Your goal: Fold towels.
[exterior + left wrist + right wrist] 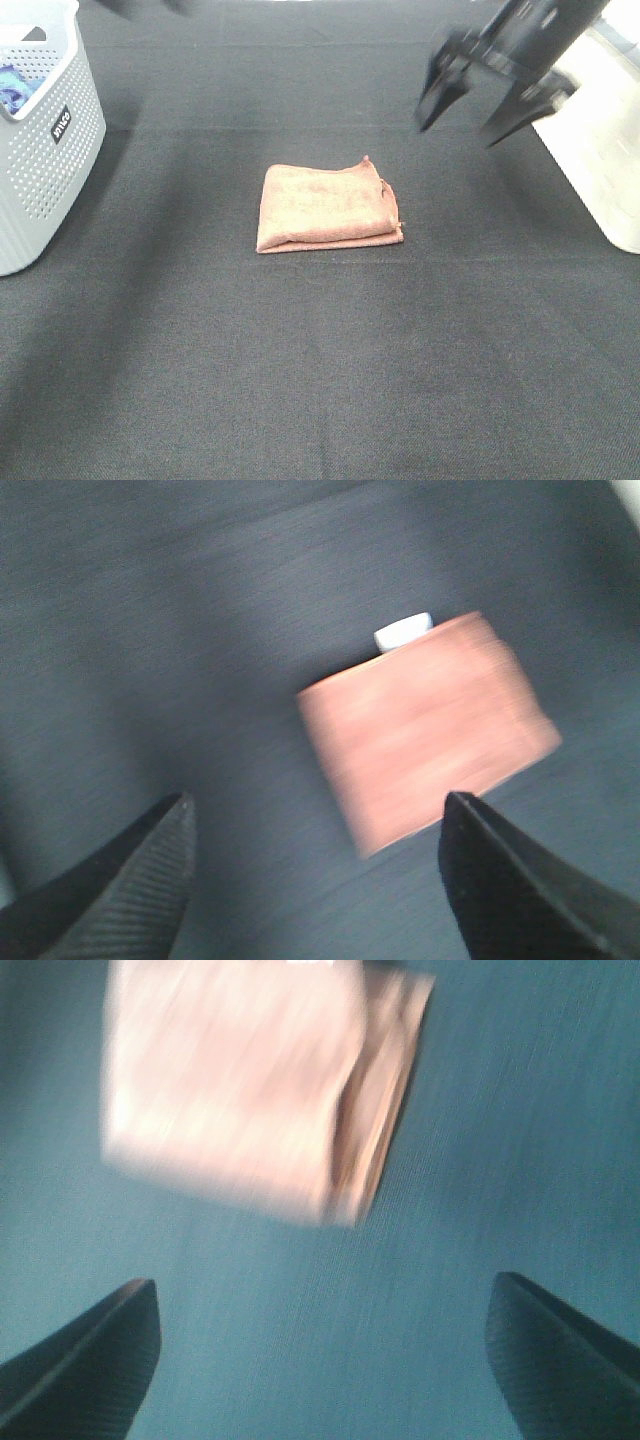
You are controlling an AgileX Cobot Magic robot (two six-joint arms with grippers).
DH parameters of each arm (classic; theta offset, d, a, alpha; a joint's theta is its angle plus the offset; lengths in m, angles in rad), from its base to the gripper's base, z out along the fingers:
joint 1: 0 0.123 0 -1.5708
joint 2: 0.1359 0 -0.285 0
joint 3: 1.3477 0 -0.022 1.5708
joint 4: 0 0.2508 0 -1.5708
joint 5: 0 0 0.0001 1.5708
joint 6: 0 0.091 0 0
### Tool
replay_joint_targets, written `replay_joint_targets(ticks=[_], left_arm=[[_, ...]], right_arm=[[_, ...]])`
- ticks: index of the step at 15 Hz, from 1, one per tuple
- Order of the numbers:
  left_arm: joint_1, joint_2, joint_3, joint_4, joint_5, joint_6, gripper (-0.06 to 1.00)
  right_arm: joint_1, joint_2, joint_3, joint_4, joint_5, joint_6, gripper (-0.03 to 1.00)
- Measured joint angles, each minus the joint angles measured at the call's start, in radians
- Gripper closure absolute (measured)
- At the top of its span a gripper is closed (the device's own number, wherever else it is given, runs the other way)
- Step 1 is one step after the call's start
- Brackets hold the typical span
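Folded reddish-brown towel (325,206) mid-table

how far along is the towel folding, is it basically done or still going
Looks basically done: the reddish-brown towel lies folded into a compact stack of layers on the black table. Nothing is in hand: the right gripper is open and raised off to the side, and the left gripper is open above the table, clear of the towel. Nothing obvious remains to fold except the blue cloth in the basket.

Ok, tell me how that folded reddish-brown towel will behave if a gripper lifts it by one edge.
The towel is soft cloth, so it would probably droop. Its loose stacked layers, open at the right side, could unfold. It looks light and, pushed across the black table cover, may bunch rather than slide.
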Motion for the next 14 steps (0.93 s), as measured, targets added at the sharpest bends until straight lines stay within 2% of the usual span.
replay_joint_targets(ticks=[1,2,3,6,7,8,10,14], left_arm=[[-0.001,-0.036,0.015,0.059,0.002,-0.017,0.29],[-0.001,-0.036,0.015,0.059,0.002,-0.017,0.29],[-0.005,-0.103,0.061,0.116,0.005,-0.024,0.29],[-0.006,-0.301,0.286,0.16,0.008,-0.028,0.29],[-0.006,-0.37,0.379,0.168,0.007,-0.028,0.29],[-0.006,-0.487,0.539,0.169,0.008,-0.028,0.29],[-0.006,-0.667,0.72,0.169,0.01,-0.028,0.29],[-0.006,-1.044,1.056,0.169,0.009,-0.028,0.28]], right_arm=[[0.0,-0.033,0.0,-0.009,0.027,0.002,0.14],[0.0,-0.033,0.0,-0.009,0.027,0.002,0.14],[0.001,-0.079,0.003,-0.037,0.041,0.028,0.14],[0.001,-0.223,0.087,-0.16,0.043,0.082,0.14],[0.001,-0.315,0.165,-0.206,0.044,0.102,0.14],[0.001,-0.39,0.236,-0.217,0.044,0.104,0.14],[0.001,-0.556,0.405,-0.219,0.032,0.105,0.14],[0.001,-0.902,0.768,-0.219,-0.083,0.125,0.14]])
